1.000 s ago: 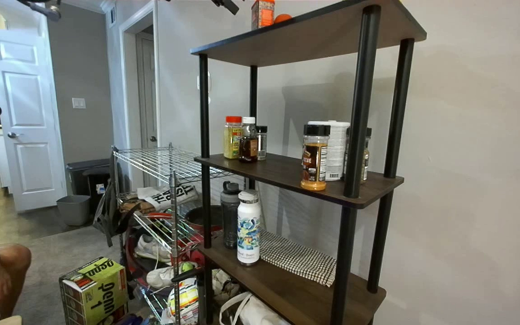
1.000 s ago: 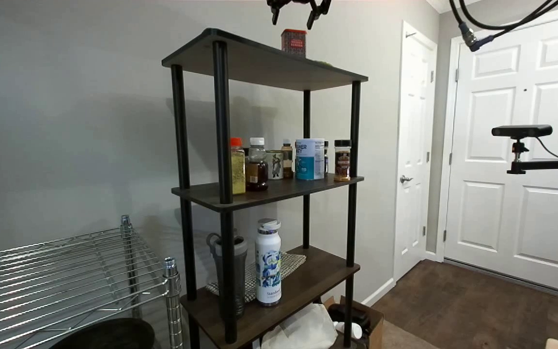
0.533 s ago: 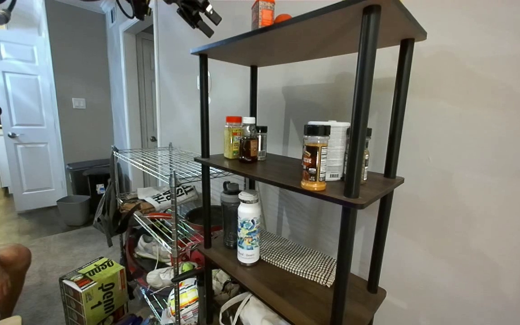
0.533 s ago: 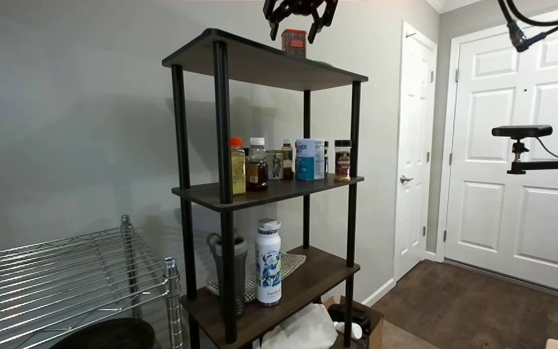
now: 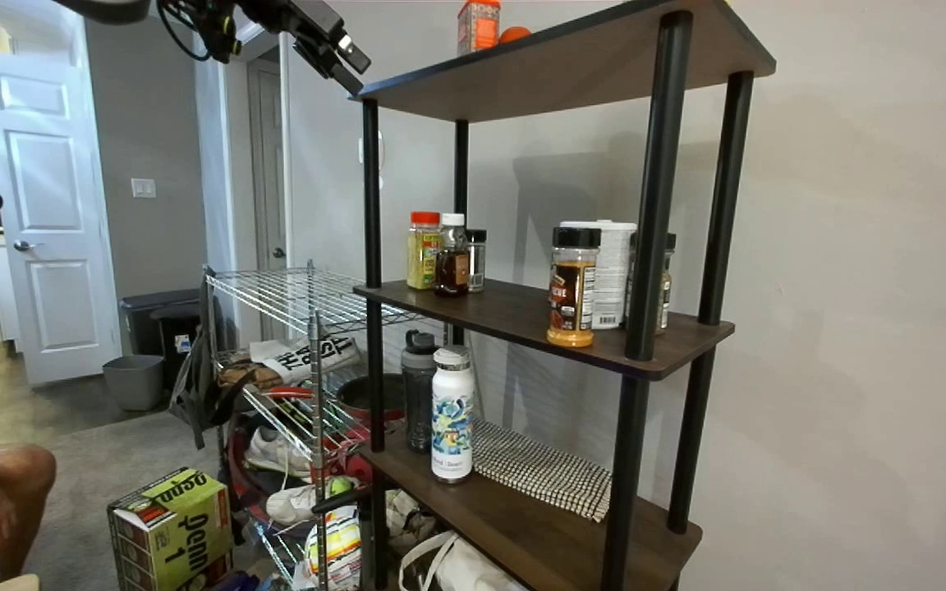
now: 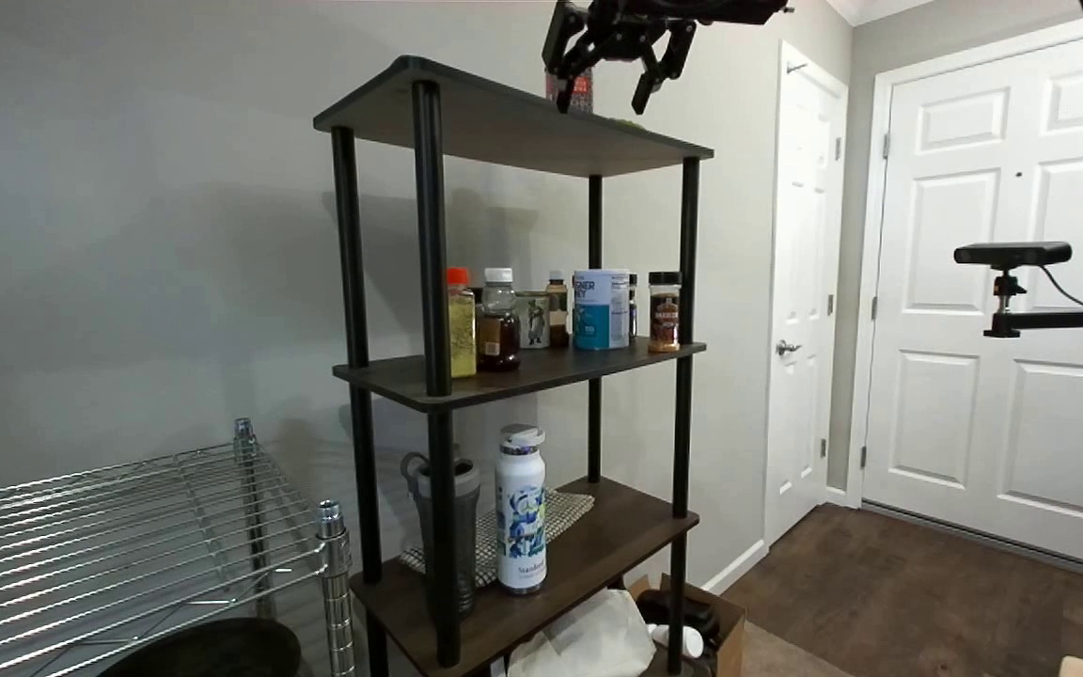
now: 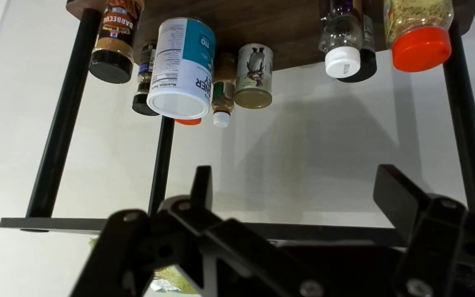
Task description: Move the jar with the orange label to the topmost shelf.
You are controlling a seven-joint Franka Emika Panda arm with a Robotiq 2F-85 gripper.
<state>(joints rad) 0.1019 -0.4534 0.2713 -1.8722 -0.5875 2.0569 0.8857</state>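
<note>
You are holding gripper [image 6: 601, 105] fingers-apart, risking scraping topmost shelf [image 5: 571, 70] if descending too near it toward right-side barbecue jar [image 5: 573, 291].

In an exterior view, the yellow-green and black cardboard box [image 5: 187, 525] on the grey carpet [image 5: 79, 484] at left reads "penn" and "1". Upside down in the wrist view, the clear cylindrical bottle with a black lid and brown label [image 7: 117, 31] reads "BARBECUE" and "Grill Mates"; near it, the white and teal cylindrical canister [image 7: 182, 68] shows "110", "Nutrition Facts" and the part-words "NER" and "EY". Both stand on the dark brown wooden middle board [image 5: 514, 308].
</note>
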